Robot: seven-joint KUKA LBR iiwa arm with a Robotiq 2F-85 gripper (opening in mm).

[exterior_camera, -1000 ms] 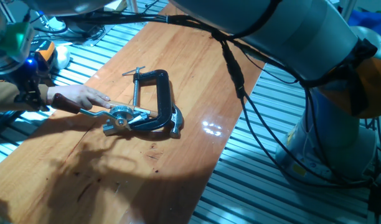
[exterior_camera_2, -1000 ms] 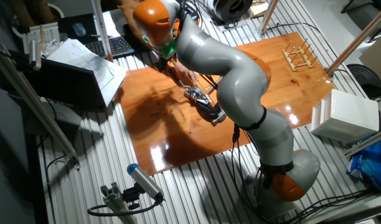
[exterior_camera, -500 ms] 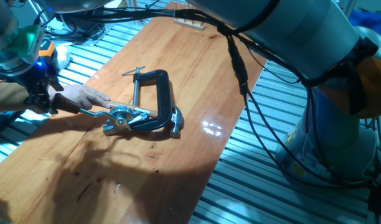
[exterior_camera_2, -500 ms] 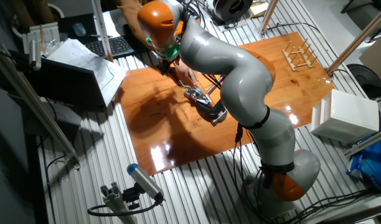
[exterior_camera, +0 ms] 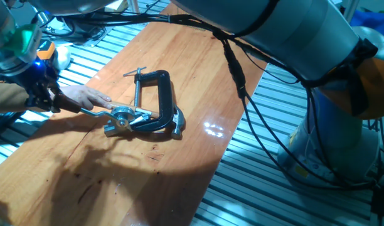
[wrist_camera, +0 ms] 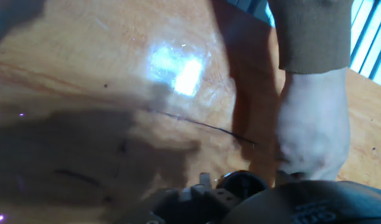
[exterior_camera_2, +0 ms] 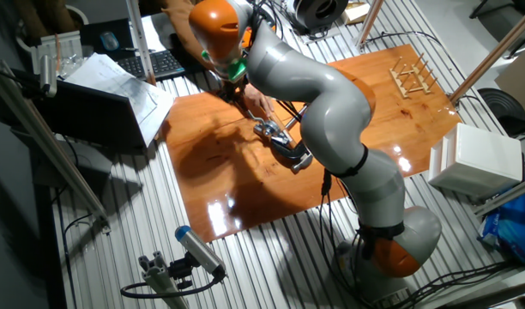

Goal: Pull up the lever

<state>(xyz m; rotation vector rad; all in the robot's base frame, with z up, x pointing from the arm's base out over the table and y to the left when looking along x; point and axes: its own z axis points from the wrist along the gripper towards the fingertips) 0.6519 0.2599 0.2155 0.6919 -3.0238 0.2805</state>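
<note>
Gripper (exterior_camera: 46,100): far left edge of the table, right at the lever's knob end; open or closed, I cannot tell.
Person's hand (exterior_camera: 85,97): flat on the wood just beside the gripper, fingers pointing right; fills the right of the hand view.
Lever (exterior_camera: 95,113): thin silver arm running low from the gripper to the hub (exterior_camera: 122,117).
Clamp (exterior_camera: 155,100): black, lying flat, touching the hub.
Table (exterior_camera: 198,75): glossy wood, glare patch at right.
</note>
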